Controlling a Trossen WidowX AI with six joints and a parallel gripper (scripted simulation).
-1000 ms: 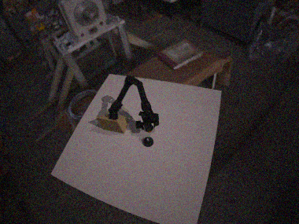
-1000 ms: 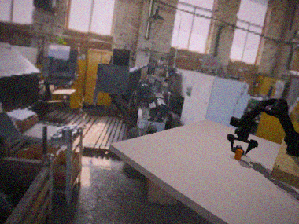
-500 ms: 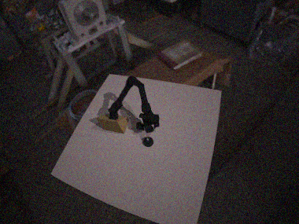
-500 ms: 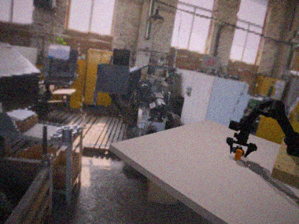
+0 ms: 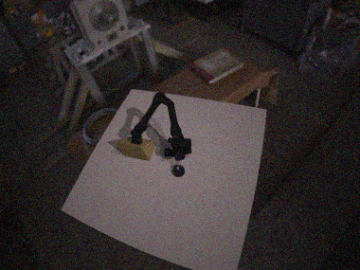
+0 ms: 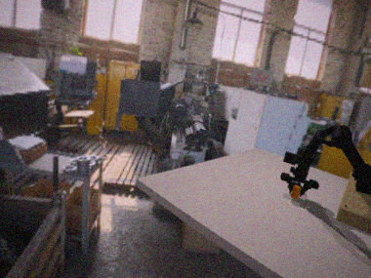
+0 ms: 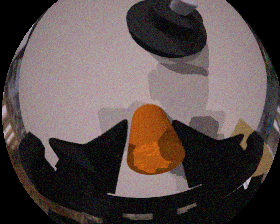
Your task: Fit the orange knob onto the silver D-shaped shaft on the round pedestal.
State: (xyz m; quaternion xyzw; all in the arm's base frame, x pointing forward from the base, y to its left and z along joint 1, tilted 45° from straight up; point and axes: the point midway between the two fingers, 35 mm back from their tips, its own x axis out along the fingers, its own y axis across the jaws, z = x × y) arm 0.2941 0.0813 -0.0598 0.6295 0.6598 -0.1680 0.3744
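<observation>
Orange knob [image 6: 296, 192] [image 7: 152, 140] is low over the counter [image 5: 213, 209] [image 6: 229, 201] [image 7: 75, 75], between the fingers of the pincer [image 5: 178, 157] [image 6: 296, 195] [image 7: 150, 123], near the round pedestal [image 5: 176, 173] [image 7: 162, 32] and off its shaft [image 7: 184, 7]. The pincer is partly closed about it; whether both fingers grip firmly cannot be told. The wrist view shows a thin strip of light by one finger, while the other sits right against the knob.

Uneven contact is the likeliest trouble: if one finger presses first, the knob could twist or tip, and its tapered side might let it slip. The hole is out of sight, so a turned knob could bring its flat side round wrongly and jam on the shaft's top. Pushing harder then would probably skew it.

The pedestal stands well inside the counter's edges, with room around it for turning. The block [image 5: 137, 149] [image 6: 356, 206] at the arm's foot lies to one side, apart from the pedestal. A low sideways move risks a finger catching the pedestal's rim, so lifting first seems wise.
</observation>
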